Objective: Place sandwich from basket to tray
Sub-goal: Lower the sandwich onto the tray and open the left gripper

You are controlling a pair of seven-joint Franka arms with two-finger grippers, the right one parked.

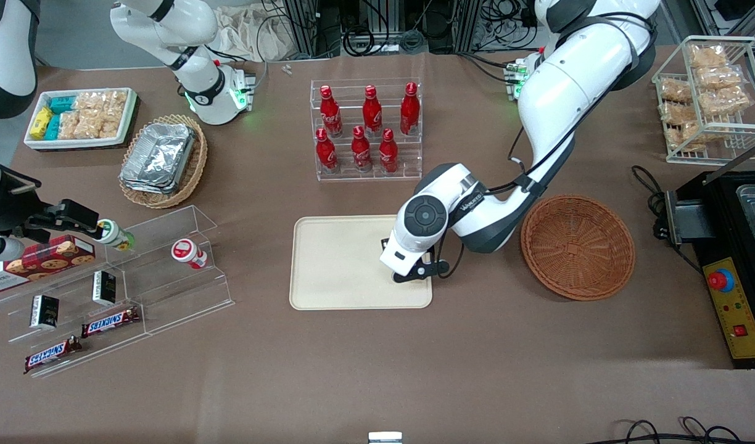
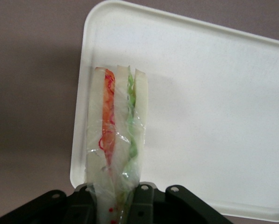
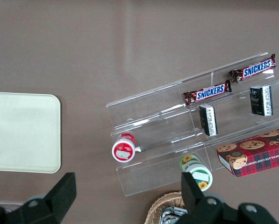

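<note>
Pincer point(image 2: 115, 200) grips the sandwich point(image 2: 116, 135) by one end, its fingers closed on the wrapped wedge, and hangs low over the tray point(image 1: 334, 265) at the edge nearest the basket point(image 1: 578, 246). From the tray's middle, seen by the front camera, the pincer sits at about four o'clock, and the basket lies at roughly three o'clock, apparently holding nothing now. The sandwich looks light and soft (clear film wrinkles around the bread, so it may be slippery), and hard squeezing would likely crush the layers. A hold across the flat bread faces seems safest. Setting it down on the tray remains.
</note>
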